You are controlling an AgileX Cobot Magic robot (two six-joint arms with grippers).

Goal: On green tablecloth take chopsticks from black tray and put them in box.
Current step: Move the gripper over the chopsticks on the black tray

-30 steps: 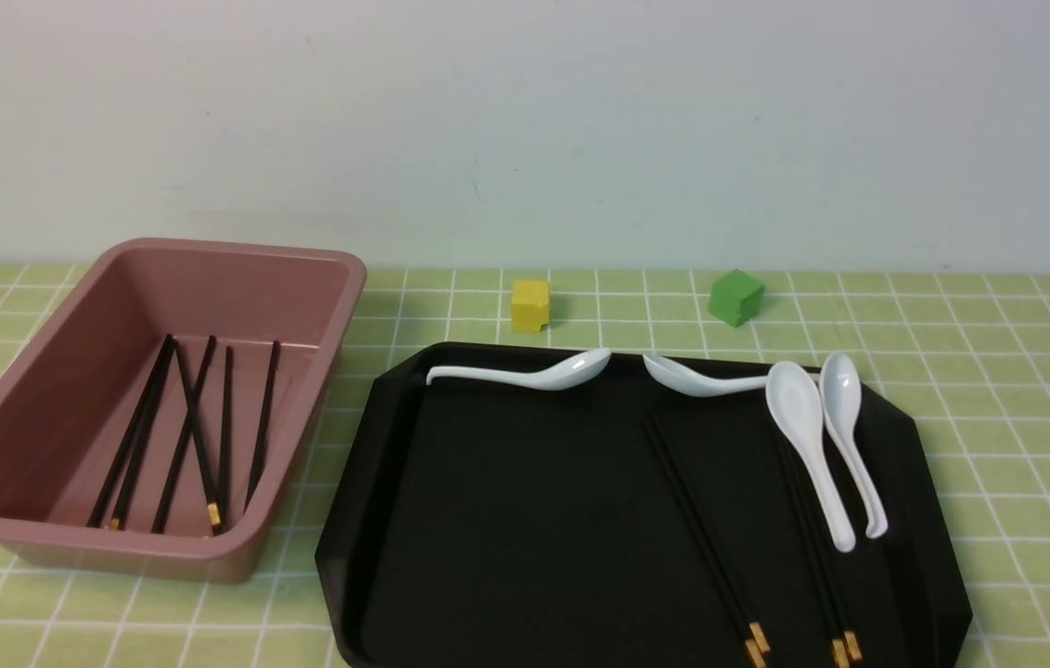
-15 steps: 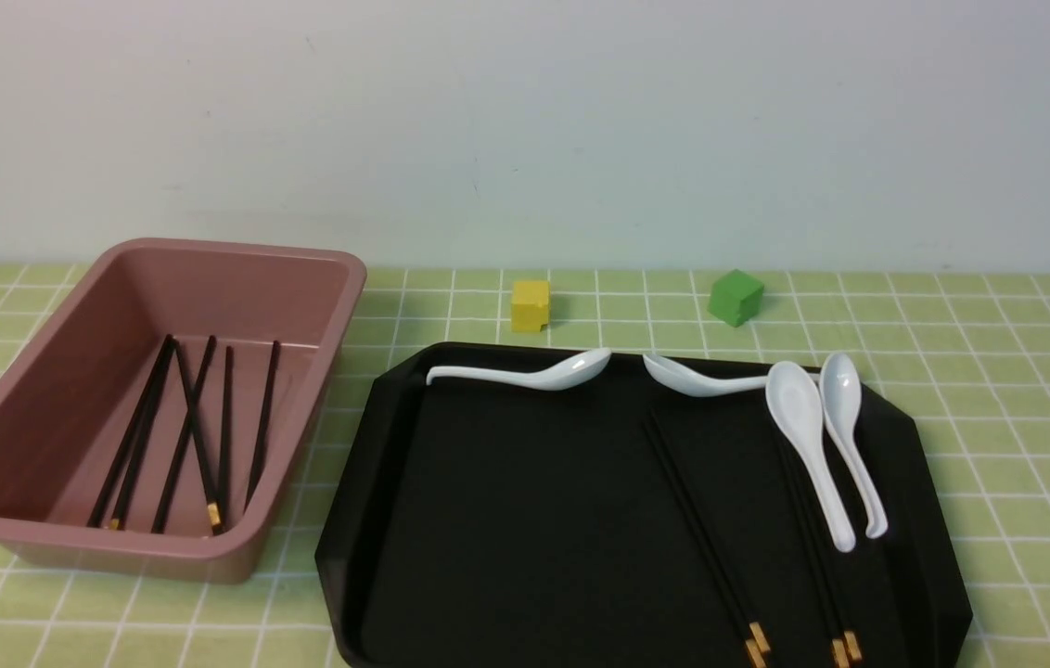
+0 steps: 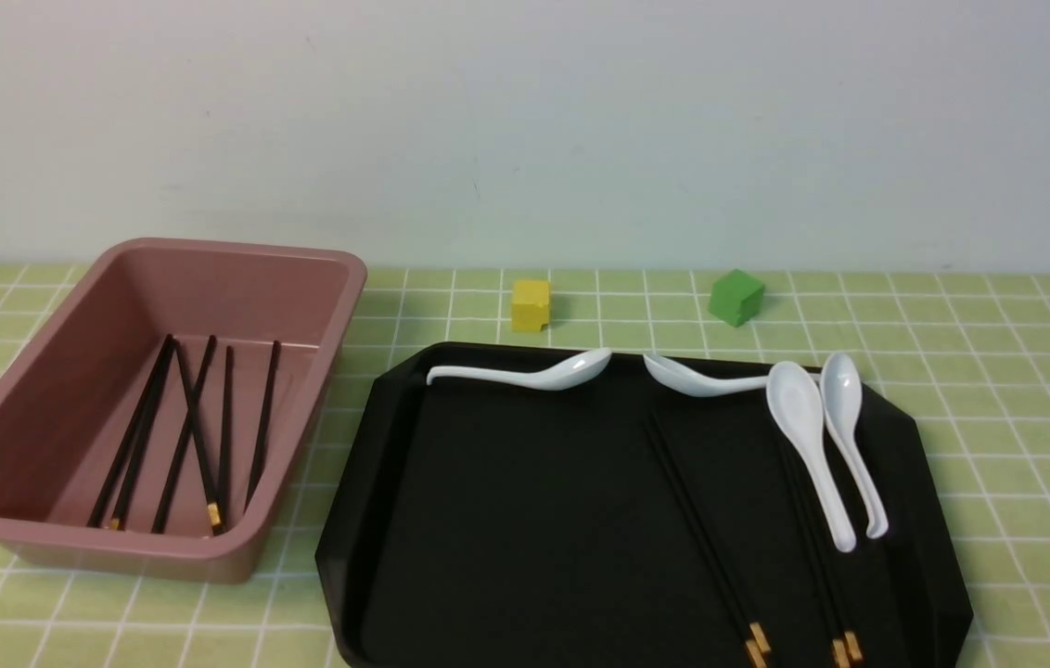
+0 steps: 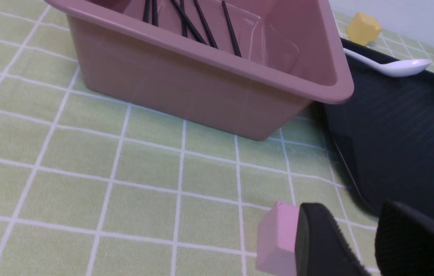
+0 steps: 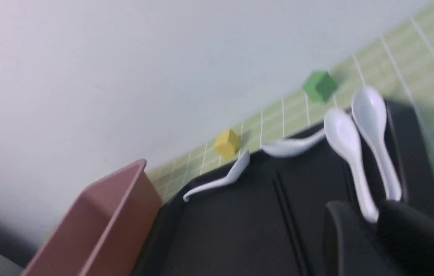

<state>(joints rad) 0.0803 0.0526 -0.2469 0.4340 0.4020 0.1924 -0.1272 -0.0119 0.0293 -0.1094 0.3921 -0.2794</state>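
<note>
Tray chopsticks (image 3: 703, 543): I saw two pairs lying on the right half of the black tray (image 3: 506, 520), one pair partly under the white spoons (image 3: 808, 445).
Box (image 3: 344, 297): it stood left of the tray on the green tablecloth (image 3: 998, 371), with the boxed chopsticks (image 3: 191, 436) inside.
Left gripper (image 4: 355, 218): fingers were narrowly parted and empty, beside a pink cube (image 4: 276, 237).
Right gripper (image 5: 366, 214): it was held up short of the tray; the view was blurred, so I could not tell its finger state.

No readable text, labels, brands, numbers or signs on anything
</note>
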